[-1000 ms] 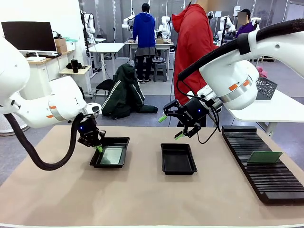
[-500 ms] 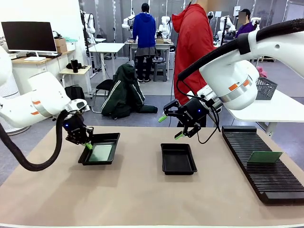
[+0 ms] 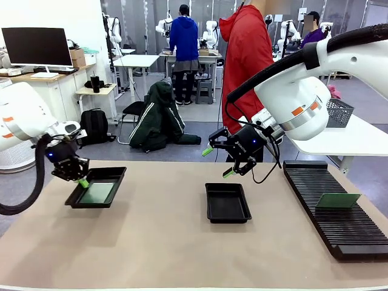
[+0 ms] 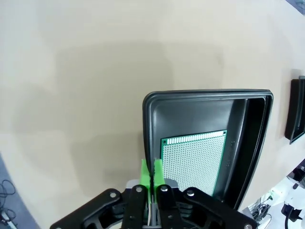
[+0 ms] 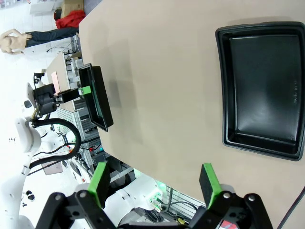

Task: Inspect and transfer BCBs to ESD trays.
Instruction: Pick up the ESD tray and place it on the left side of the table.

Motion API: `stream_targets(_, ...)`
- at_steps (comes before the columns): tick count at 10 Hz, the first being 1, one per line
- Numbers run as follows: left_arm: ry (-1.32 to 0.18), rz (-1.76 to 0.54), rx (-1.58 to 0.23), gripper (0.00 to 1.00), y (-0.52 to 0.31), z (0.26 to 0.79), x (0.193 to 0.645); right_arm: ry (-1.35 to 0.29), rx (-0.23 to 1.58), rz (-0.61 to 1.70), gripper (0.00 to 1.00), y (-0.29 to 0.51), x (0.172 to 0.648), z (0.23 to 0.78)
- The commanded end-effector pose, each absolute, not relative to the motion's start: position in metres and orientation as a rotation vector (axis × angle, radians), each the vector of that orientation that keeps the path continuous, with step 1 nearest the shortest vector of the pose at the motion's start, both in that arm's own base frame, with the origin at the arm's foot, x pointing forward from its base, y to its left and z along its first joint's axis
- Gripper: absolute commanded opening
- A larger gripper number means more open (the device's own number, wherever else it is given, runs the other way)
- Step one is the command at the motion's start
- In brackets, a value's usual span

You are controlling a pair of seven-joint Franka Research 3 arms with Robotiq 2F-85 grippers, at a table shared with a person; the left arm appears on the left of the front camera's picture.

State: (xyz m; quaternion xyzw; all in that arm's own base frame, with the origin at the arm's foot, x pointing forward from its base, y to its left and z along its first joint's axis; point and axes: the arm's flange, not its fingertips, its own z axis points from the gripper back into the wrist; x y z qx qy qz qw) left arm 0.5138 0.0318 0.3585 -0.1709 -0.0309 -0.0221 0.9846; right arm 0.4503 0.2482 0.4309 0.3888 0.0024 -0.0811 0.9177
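My left gripper (image 3: 81, 180) (image 4: 152, 177) is shut on the left rim of a black ESD tray (image 3: 112, 179) (image 4: 205, 98) at the table's far left. A green BCB (image 3: 97, 193) (image 4: 193, 164) lies flat inside this tray, and the tray casts a shadow on the mat. A second ESD tray (image 3: 227, 202) (image 5: 262, 88) rests at the table's middle with nothing in it. Above its far edge hangs my right gripper (image 3: 219, 162) (image 5: 153, 183), open, nothing between its green pads. Another BCB (image 3: 337, 200) stands in the rack.
A long black slotted rack (image 3: 339, 233) runs along the table's right side. A person in a red hoodie (image 3: 245, 54) stands at the far edge. A grey mesh basket (image 3: 338, 112) sits on a white table at the right.
My left arm has carried the tray with the board leftwards, from left of centre to the table's far left. The right arm has not moved.
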Motion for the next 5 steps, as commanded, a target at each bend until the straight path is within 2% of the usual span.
stream_targets(1, -0.056, -0.069, -0.311, 0.01, 0.058, 0.360, 0.511, 0.008, 0.789, -0.176, 1.00, 0.250, 0.453, 0.432)
stream_targets(5, -0.078, -0.038, -0.268, 0.01, 0.102, 0.355, 0.503, 0.008, 0.789, -0.176, 1.00, 0.250, 0.453, 0.432)
